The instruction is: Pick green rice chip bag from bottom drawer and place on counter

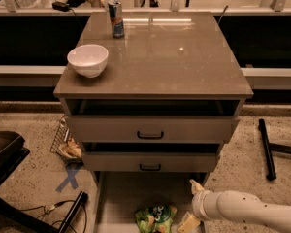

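Observation:
The green rice chip bag point(155, 218) lies on the pale floor of the open bottom drawer point(128, 193), near its front. My gripper point(190, 204) comes in from the right on a white arm. It hangs over the drawer's right side, just right of the bag. Its two pale fingers are spread apart and hold nothing, one finger point(196, 185) up and the other point(188, 222) down near the bag's right edge. The counter point(174, 57) is the glossy grey-brown top of the cabinet above.
A white bowl point(88, 59) and a drink can point(116, 18) stand on the counter's left side. Two shallower drawers with black handles point(150, 135) sit slightly open above the bottom one. A wire basket point(64, 142) and cables lie on the floor at left, a black bar point(266, 149) at right.

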Available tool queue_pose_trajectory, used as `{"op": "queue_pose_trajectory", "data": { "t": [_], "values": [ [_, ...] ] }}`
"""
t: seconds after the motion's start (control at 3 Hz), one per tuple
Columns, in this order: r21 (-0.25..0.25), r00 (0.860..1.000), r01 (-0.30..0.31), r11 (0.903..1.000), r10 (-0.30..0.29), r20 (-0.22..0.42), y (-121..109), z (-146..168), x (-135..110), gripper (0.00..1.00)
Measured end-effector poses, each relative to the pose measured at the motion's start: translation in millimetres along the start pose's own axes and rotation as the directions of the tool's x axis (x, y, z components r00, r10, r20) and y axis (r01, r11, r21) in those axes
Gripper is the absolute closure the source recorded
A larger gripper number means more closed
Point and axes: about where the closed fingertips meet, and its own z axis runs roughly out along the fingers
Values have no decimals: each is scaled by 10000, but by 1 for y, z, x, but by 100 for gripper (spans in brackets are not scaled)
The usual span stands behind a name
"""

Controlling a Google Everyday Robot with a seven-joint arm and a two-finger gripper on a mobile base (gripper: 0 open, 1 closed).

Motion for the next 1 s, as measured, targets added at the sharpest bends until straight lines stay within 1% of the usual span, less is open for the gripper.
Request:
{"op": "queue_pose_trajectory", "data": {
  "t": [0.33,0.67,1.0],
  "values": [
    [92,10000,71,9999,-71,-21,-4,-4,-2,0],
    [-460,9992,-252,9986,266,288,5,34,6,0],
    [-1396,9962,-578,9885,662,559,22,93,15,0]
  ]
}}
